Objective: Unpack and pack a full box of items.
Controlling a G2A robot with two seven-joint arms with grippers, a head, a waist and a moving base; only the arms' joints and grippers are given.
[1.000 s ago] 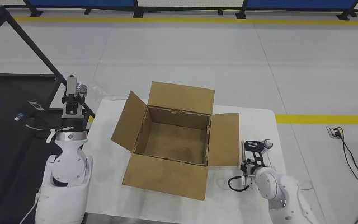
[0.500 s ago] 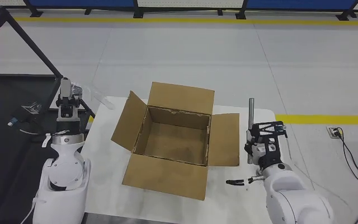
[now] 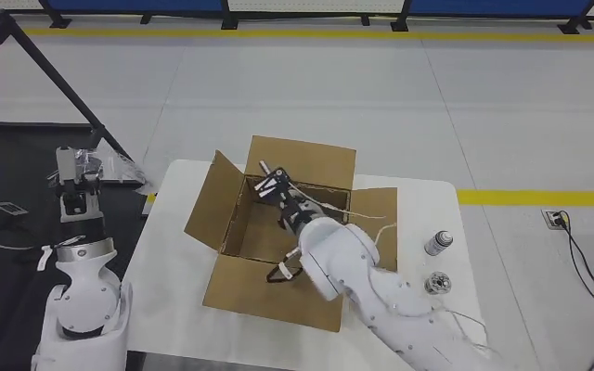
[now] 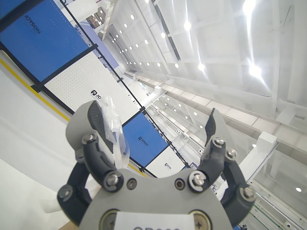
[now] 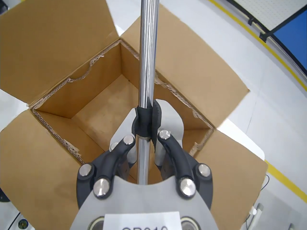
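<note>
- While my right gripper (image 5: 146, 118) hangs over the open cardboard box (image 3: 278, 292), its two dark pads are clamped tight on a polished metal rod (image 5: 147, 48).
- The grip sits partway along the rod. The long free part sticks out past my fingertips and over the box opening.
- From above, my right arm reaches in from the near right side, with the wrist over the middle of the box and the gripper close to its far wall.
- The box stands in the middle of the white table (image 3: 176, 269) with all four flaps folded outward. Its bare brown floor shows between the walls.
- My left gripper (image 4: 153, 118) is raised out to the far left, past the left edge of the table, and it points upward. Its jaws stand wide apart and grip nothing.
- A thin clear plastic bag (image 4: 115, 125) lies against one of the left finger pads, crumpled and hanging loose along it.
- On the right side of the table, well apart from the box, stands what looks like a small bottle (image 3: 438, 243) with a pale cap.
- Just nearer than the bottle lies a small round object (image 3: 434, 281), too small to make out.
</note>
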